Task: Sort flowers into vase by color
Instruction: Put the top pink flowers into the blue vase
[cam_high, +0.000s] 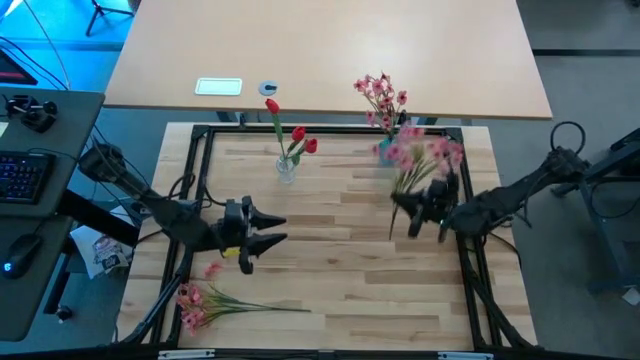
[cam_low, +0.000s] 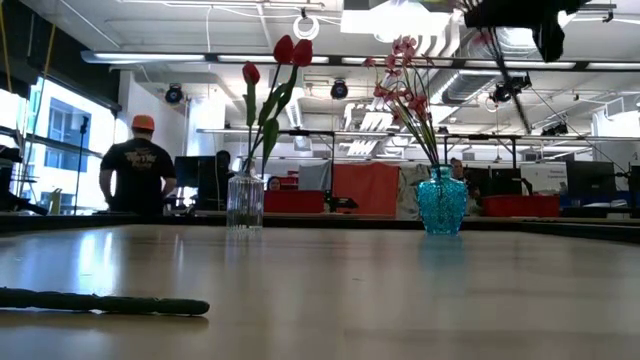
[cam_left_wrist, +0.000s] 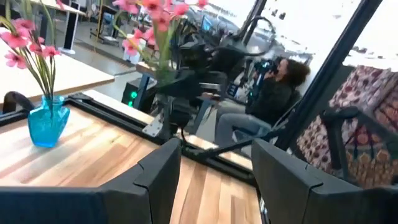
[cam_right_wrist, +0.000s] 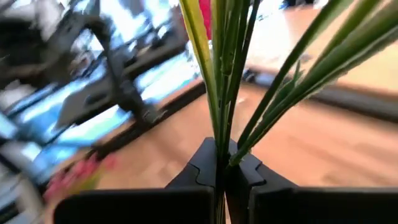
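Observation:
My right gripper (cam_high: 412, 212) is shut on a spray of pink flowers (cam_high: 432, 155) held above the table's right half, near the blue vase (cam_high: 385, 151), which has pink flowers (cam_high: 380, 95) standing in it. A clear glass vase (cam_high: 287, 166) with red tulips (cam_high: 300, 140) stands at the far middle. Another pink spray (cam_high: 205, 300) lies flat on the table near the front left, its stem (cam_low: 100, 302) along the boards. My left gripper (cam_high: 268, 232) hovers open left of centre, pointing toward the table's right, with nothing between its fingers. My right gripper pinches the pink spray's green stems (cam_right_wrist: 225, 146) between its two fingers, several thin stems together. The fingers come level from the table's right side and lie across the stems. The spray is lifted clear of the table, its blossoms (cam_left_wrist: 152, 15) toward the far edge.
A black frame (cam_high: 330, 128) runs round the wooden table top. A larger light table (cam_high: 330, 60) stands beyond the far edge. People are in the room behind, one standing (cam_low: 138, 170) and one seated (cam_left_wrist: 273, 87). Bare boards lie between the two arms.

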